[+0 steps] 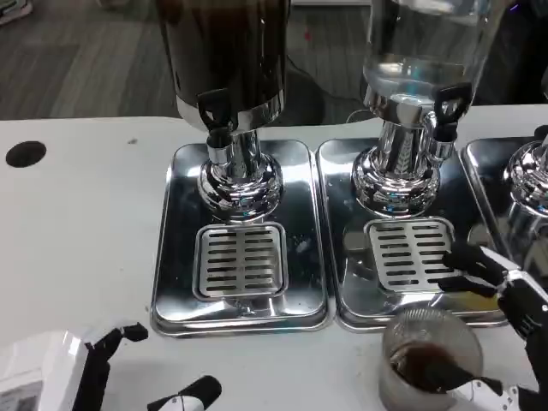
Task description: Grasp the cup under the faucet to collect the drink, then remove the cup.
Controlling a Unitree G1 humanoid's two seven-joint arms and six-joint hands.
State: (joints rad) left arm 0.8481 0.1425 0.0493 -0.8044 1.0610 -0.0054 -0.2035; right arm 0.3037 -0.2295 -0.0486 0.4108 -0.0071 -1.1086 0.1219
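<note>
- The left hand (103, 372) is seen at the lower left edge – fingers apart, nothing held; most of it is cut off by the frame.
- The dark dispenser (227, 60) stands left of the clear dispenser (424, 51); both tops are cropped.
- The cup (428, 355), with dark drink inside, stands on the table (77, 214) before the drip tray (409, 250) – a tilt could spill it; whether the right hand grips it, and how firmly, cannot be judged.

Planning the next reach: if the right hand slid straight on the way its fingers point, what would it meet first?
The right hand points its upper fingers left over the middle dispenser's drip grate. Nothing upright stands in that line; depth is unclear.
</note>
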